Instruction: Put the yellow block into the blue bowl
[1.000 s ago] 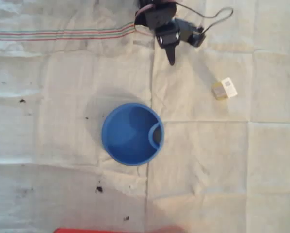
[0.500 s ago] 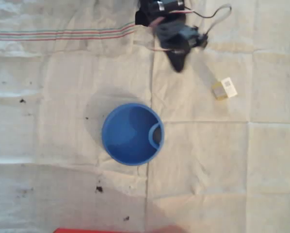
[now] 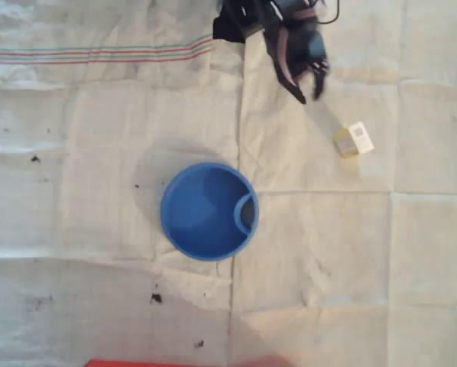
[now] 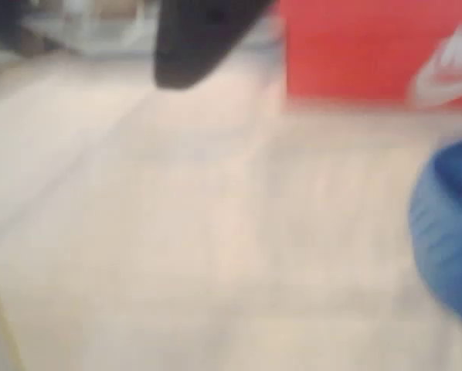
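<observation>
We see our gripper with jaws parted and empty, angled toward the yellow block lying loose on the cloth, well right of the blue bowl, not yet ready to straddle it.

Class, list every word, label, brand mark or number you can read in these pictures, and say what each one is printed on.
No whole word can be read.
Red box, wrist view: part of a white swoosh-shaped mark at the right edge; part of white lettering, starting with an "N", shows above it.
Yellow block, overhead view: a small faint mark on its white top, too small to read.
Blue bowl: no writing seen.
</observation>
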